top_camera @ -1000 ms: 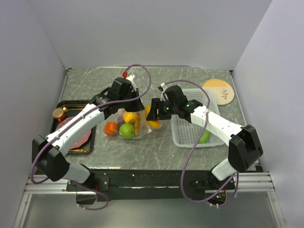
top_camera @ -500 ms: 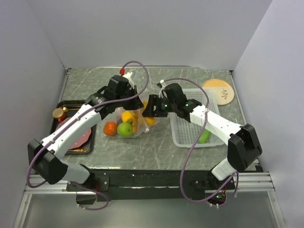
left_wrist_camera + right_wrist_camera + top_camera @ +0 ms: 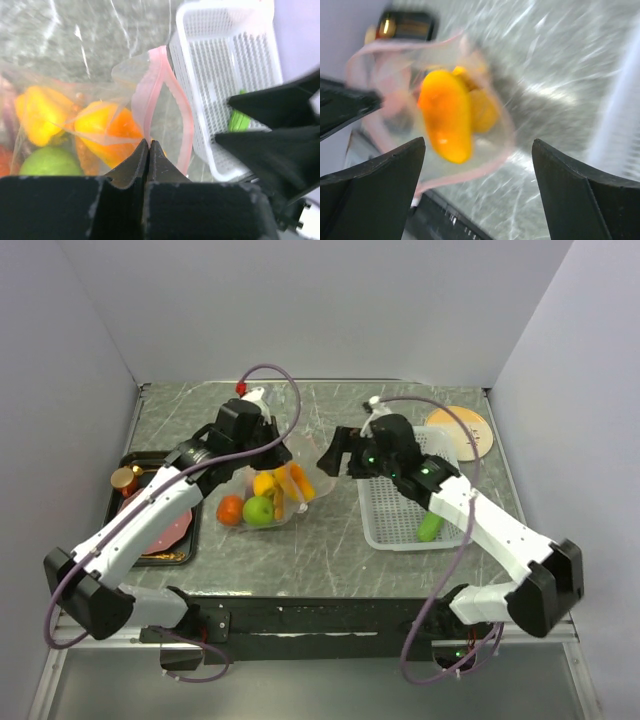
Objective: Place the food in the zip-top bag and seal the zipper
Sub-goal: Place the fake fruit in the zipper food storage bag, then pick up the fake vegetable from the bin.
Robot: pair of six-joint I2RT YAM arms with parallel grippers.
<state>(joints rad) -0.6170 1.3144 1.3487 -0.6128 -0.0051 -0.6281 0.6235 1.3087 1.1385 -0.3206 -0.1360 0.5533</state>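
Observation:
The zip-top bag (image 3: 262,498) lies mid-table, holding a tomato (image 3: 232,510), lime (image 3: 260,510), yellow pepper (image 3: 266,483) and orange mango (image 3: 299,481). My left gripper (image 3: 272,454) is shut on the pink zipper strip (image 3: 161,95) at the bag's mouth and holds that edge up; its jaws (image 3: 148,143) meet on the strip. My right gripper (image 3: 334,454) is open and empty just right of the mouth; in its wrist view the gripper (image 3: 479,165) faces the mango (image 3: 447,118) inside the bag. A cucumber (image 3: 430,528) lies in the white basket (image 3: 392,532). I see no eggplant.
A black tray (image 3: 130,462) at the left holds a reddish-pink slab (image 3: 172,530) and a small brown jar (image 3: 125,480). A wooden plate (image 3: 462,430) sits at the back right behind the basket. Walls close in the back and both sides.
The mango has gone from my right gripper into the bag. The right gripper has opened and drawn back to the right. My left gripper has shifted slightly back and left, still holding the strip.

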